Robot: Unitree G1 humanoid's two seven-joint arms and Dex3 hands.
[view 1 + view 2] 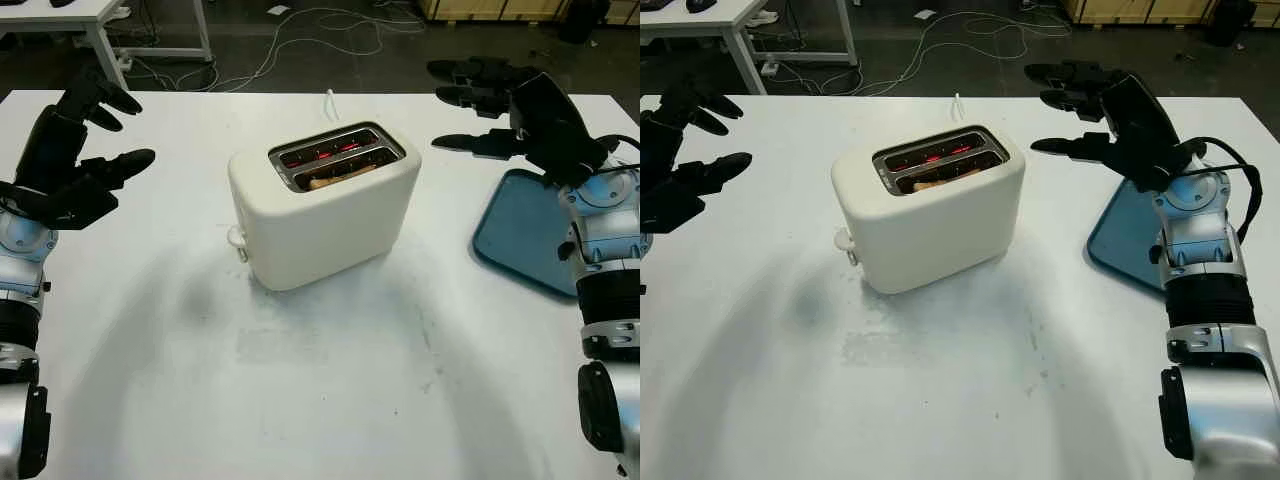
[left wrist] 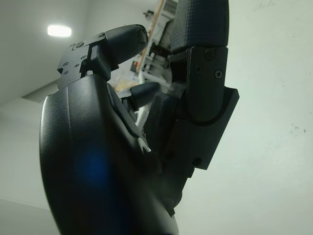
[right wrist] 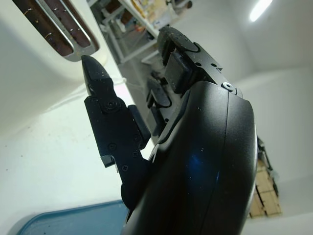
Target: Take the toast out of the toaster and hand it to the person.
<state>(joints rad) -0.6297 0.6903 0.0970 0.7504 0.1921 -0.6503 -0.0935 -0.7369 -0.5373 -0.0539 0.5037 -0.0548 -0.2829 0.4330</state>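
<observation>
The toast (image 1: pixel 335 178) sits low in the toaster (image 1: pixel 325 215) — between both hands; the left hand (image 1: pixel 75 160) holds nothing, fingers extended; the right hand (image 1: pixel 1105 115) too, beside the blue tray (image 1: pixel 1130 235).

Both head eyes look forward and down at the white table (image 1: pixel 300 380), sharing the toaster (image 1: pixel 325 205) between the two raised hands. The left wrist camera sits tight behind the left hand (image 2: pixel 112 161), looking past its fingers (image 2: pixel 200 73). The right wrist camera, behind the right hand (image 3: pixel 195 161), catches the toaster slots beyond the fingertips (image 3: pixel 95 73).
</observation>
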